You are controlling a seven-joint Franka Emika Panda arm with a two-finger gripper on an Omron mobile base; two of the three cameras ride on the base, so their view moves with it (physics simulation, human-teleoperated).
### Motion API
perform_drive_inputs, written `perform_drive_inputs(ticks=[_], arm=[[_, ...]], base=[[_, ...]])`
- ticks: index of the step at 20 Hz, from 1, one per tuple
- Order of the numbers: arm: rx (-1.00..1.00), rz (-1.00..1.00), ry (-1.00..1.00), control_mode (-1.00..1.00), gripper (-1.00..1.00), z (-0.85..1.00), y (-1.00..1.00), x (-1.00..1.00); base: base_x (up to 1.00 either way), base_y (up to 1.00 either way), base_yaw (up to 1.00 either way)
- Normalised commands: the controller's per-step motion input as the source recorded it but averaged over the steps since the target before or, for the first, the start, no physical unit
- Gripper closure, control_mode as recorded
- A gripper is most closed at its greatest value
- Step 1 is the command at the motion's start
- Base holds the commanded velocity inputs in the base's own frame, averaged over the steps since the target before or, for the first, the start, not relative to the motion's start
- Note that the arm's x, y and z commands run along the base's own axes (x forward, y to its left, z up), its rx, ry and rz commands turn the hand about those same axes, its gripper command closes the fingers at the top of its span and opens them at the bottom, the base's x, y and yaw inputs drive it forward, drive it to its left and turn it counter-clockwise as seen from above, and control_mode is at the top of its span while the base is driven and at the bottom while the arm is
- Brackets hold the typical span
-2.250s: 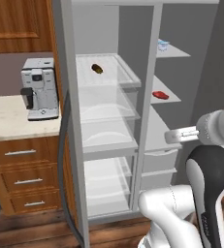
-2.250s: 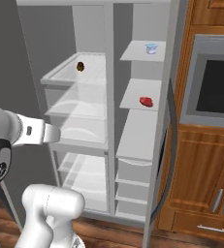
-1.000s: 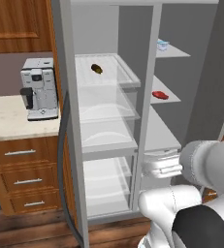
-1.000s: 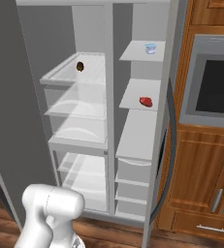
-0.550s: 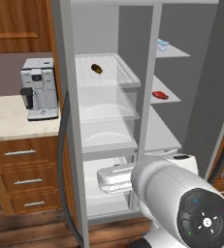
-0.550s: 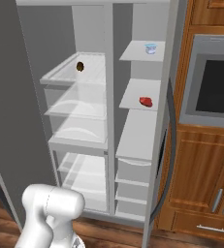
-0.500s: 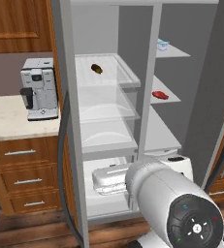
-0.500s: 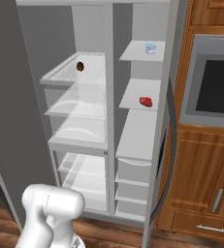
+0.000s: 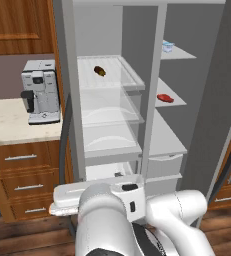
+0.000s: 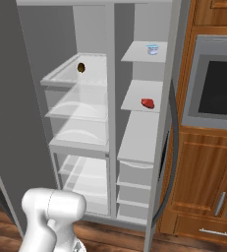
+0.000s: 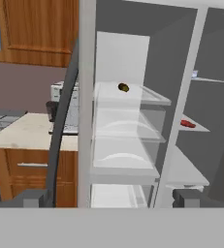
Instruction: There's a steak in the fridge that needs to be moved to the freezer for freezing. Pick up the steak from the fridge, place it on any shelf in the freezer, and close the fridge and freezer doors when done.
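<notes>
steak (image 9: 165, 98): small flat bright red lump, long axis running left-right along its shelf | place: middle solid grey shelf (image 9: 176, 101) of freezer (image 10: 143, 123), below shelf with small pale cup (image 9: 167, 46) | claw (image 11: 111, 197): fingers spread wide, nothing between, low before fridge (image 9: 109, 115) | doors: open

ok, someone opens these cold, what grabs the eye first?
The open fridge and freezer, side by side with both doors swung wide. Then the bright red steak on a solid freezer shelf, and a dark brown item on the fridge's top glass shelf. A coffee machine stands on the left counter.
</notes>
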Motion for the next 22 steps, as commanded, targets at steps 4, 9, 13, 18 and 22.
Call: perform_drive_inputs(ticks=[4,9,13,18,22], arm=[[0.01,-0.04,-0.12,-1.00,-1.00,-0.58,0.40,0.66],[0.04,-0.01,-0.11,-1.00,-1.00,-0.62,0.33,0.41],[0.04,-0.01,-0.09,-1.00,-1.00,-0.55,0.27,0.33],[0.02,-0.01,-0.02,-1.00,-1.00,-0.31,0.09,0.42],[0.04,0.00,0.00,-1.00,-1.00,-0.37,0.00,0.54]], base=[[0.00,0.00,0.00],[0.00,0.00,0.00],[0.00,0.00,0.00],[0.00,0.00,0.00],[0.00,0.00,0.00]])
